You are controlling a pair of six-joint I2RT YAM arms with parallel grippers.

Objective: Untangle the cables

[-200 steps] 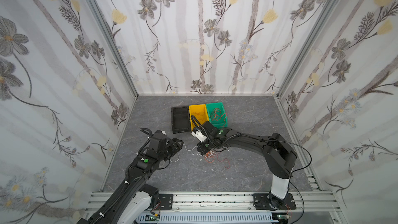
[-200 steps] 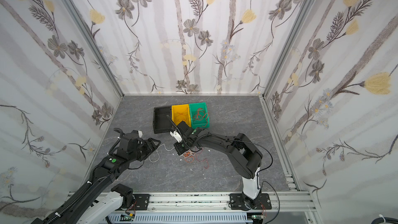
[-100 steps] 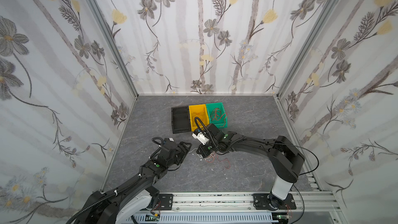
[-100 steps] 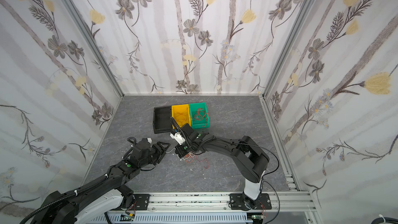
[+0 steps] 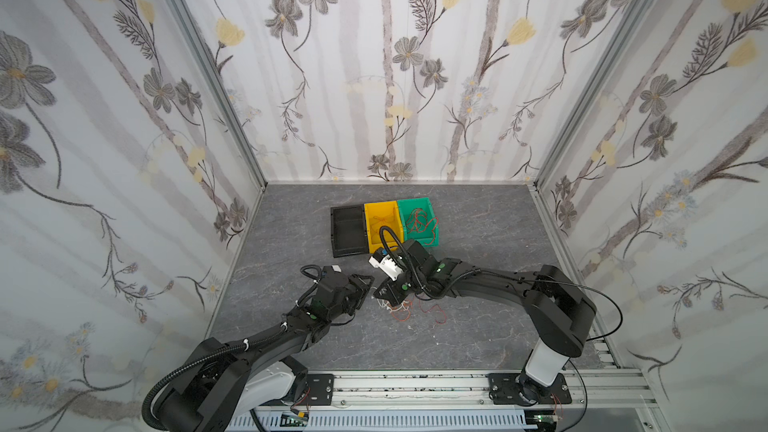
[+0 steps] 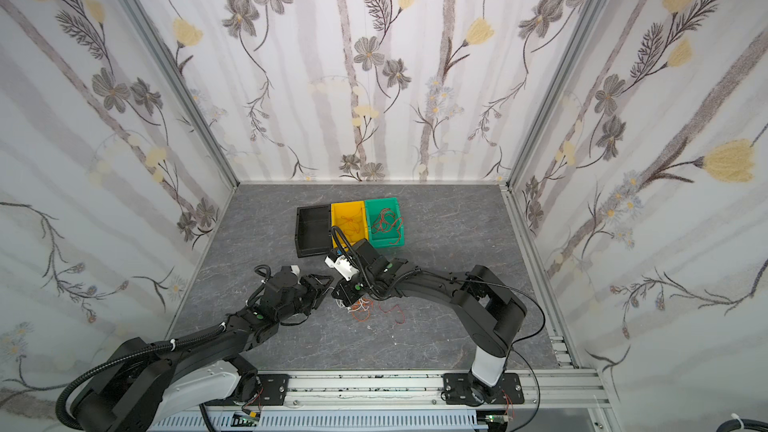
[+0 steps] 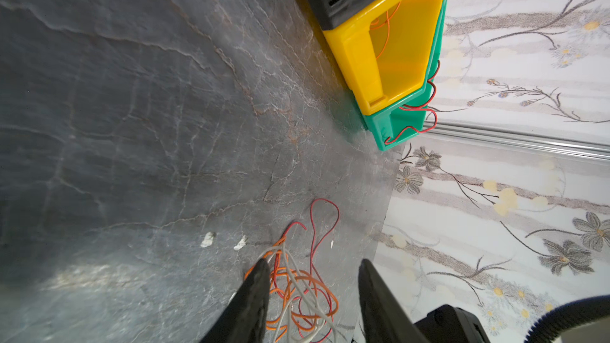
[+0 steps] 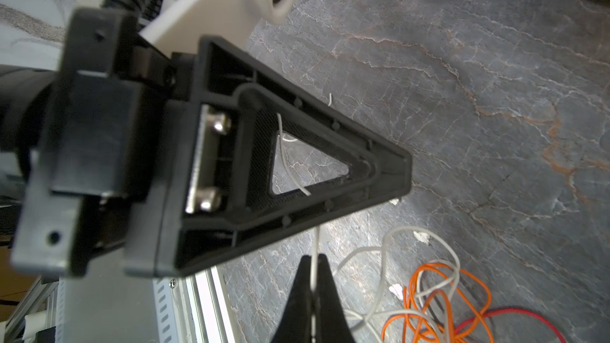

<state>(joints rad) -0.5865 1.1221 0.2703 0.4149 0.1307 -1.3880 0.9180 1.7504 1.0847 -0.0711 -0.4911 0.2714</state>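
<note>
Bins stand side by side at the rear of the counter (image 5: 478, 222). The black bin (image 5: 335, 230) is leftmost. The yellow bin (image 5: 380, 205) holds an orange cable (image 5: 380, 220). The green bin (image 5: 413, 201) holds red cables (image 5: 419, 222), one draped over its rim.

A tangle of cables (image 5: 399, 311) lies mid-counter.

Both arms reach low, tips nearly meeting. The left claw (image 7: 313, 261) straddles the tangle with its jaws apart. The right claw (image 8: 313, 257) is pinched closed on a white cable (image 8: 317, 242).

I read the tabletop (image 7: 132, 127) as matt grey, stone-veined and slightly rough. At upper right, the yellow bin (image 7: 356, 61) and green bin (image 7: 383, 123) look like smooth, semi-gloss plastic. The cables (image 7: 297, 292) wear slick plastic sheathing. In my right wrist view, the left gripper (image 8: 404, 173) is matt, finely grained black plastic with shiny metal screws (image 8: 218, 125).
</note>
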